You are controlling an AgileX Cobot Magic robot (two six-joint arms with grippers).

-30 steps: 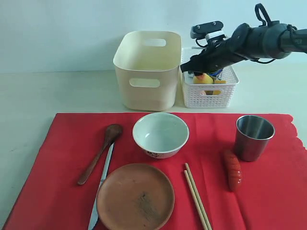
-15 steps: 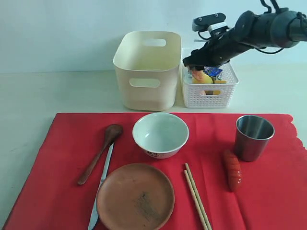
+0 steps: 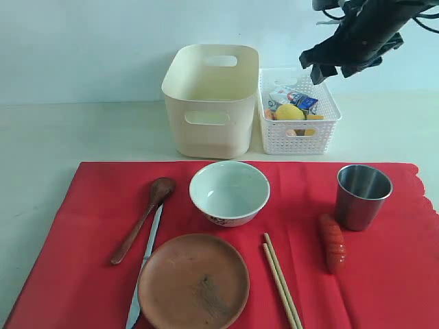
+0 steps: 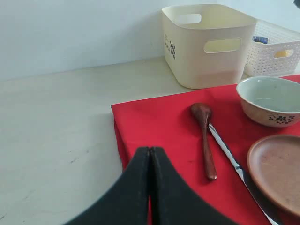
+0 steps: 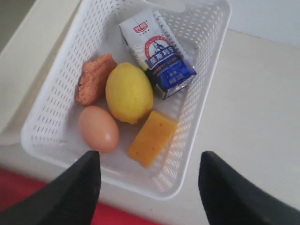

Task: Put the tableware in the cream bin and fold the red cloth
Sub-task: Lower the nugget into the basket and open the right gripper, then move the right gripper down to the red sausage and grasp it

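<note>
Black-fingered, the right gripper [image 5: 150,157] hangs with jaws spread wide, grasping nothing, above the white basket [image 5: 47,117]. The basket holds a lemon [image 5: 129,92], egg [image 5: 98,128], nugget [image 5: 93,78], yellow block [image 5: 152,137] and carton [image 5: 157,54]. The left gripper [image 4: 150,152] is clenched on nothing at the red cloth's [image 3: 89,205] left edge, with bare table [image 4: 56,140] beside it. On the cloth lie the bowl [image 3: 229,192], plate [image 3: 193,281], spoon [image 3: 143,219], knife [image 3: 146,264], chopsticks [image 3: 281,281], steel cup [image 3: 363,197] and a sausage [image 3: 333,243]. The cream bin [image 3: 206,130] stands past the cloth's far edge, just beside the basket.

Glossy ceramic bowl [image 3: 229,192], brushed steel cup [image 3: 363,196], matt brown plate [image 3: 194,282], perforated plastic basket [image 3: 300,135]
</note>
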